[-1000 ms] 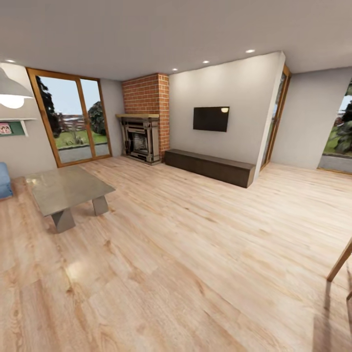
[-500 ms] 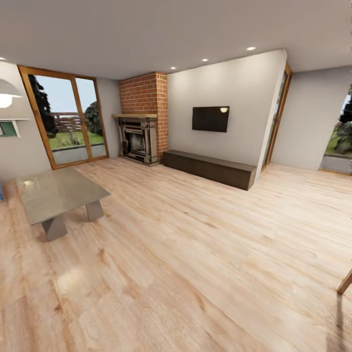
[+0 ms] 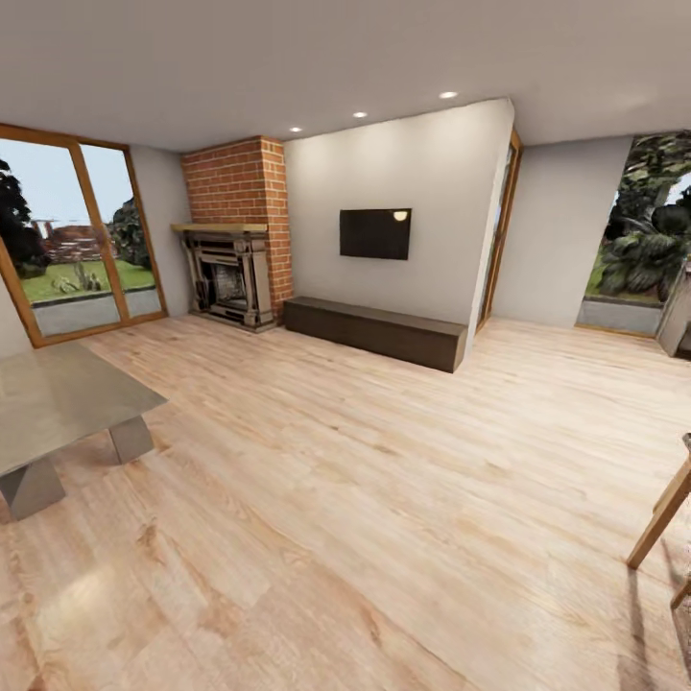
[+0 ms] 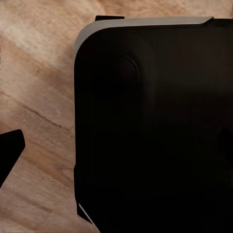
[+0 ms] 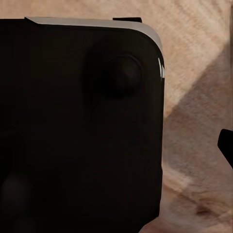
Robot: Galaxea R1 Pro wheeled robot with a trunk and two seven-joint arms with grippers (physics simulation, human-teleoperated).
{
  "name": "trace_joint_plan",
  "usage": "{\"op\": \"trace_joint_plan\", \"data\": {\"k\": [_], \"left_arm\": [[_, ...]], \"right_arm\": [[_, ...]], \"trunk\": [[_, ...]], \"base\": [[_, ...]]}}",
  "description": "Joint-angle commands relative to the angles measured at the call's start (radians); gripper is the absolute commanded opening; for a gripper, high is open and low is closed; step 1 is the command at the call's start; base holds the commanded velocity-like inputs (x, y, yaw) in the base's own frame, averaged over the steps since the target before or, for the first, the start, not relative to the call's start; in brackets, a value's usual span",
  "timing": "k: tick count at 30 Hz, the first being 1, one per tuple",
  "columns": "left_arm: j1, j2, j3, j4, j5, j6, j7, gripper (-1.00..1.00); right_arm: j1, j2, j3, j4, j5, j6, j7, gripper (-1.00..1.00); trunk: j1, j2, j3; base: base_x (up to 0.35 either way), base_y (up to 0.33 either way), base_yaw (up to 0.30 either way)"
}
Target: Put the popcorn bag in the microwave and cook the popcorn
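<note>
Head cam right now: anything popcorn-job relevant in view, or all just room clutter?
Belongs to the job:
- none visible; this is a living room, robot in transit

Just there:
- coffee table
- brick fireplace
- wall TV
- low dark bench
- wooden furniture leg

left wrist camera — looks down on the robot's black base [image 4: 155, 126]; right wrist camera — same black base [image 5: 77, 126] | finger state unreadable
</note>
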Motion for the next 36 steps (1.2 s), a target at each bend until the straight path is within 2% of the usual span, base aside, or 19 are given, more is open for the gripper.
{"op": "trace_joint_plan", "data": {"k": [1,14,36], "left_arm": [[0.0,0.0,0.001,0.0,0.002,-0.002,0.001,1.0],[0.0,0.0,0.001,-0.002,0.001,-0.002,0.001,1.0],[0.0,0.0,0.001,-0.003,0.0,-0.005,0.001,1.0]], "right_arm": [[-0.001,0.0,0.0,0.001,-0.002,-0.004,0.0,1.0],[-0.001,-0.002,0.0,0.001,-0.002,-0.004,0.0,1.0],[-0.001,-0.002,-0.001,0.001,-0.002,-0.004,0.0,1.0]], "trunk": [[0.001,0.0,-0.001],[0.001,0.0,-0.001],[0.001,0.0,-0.001]], "base": [[0.322,0.0,-0.242],[0.299,0.0,-0.242],[0.01,0.0,-0.242]]}}
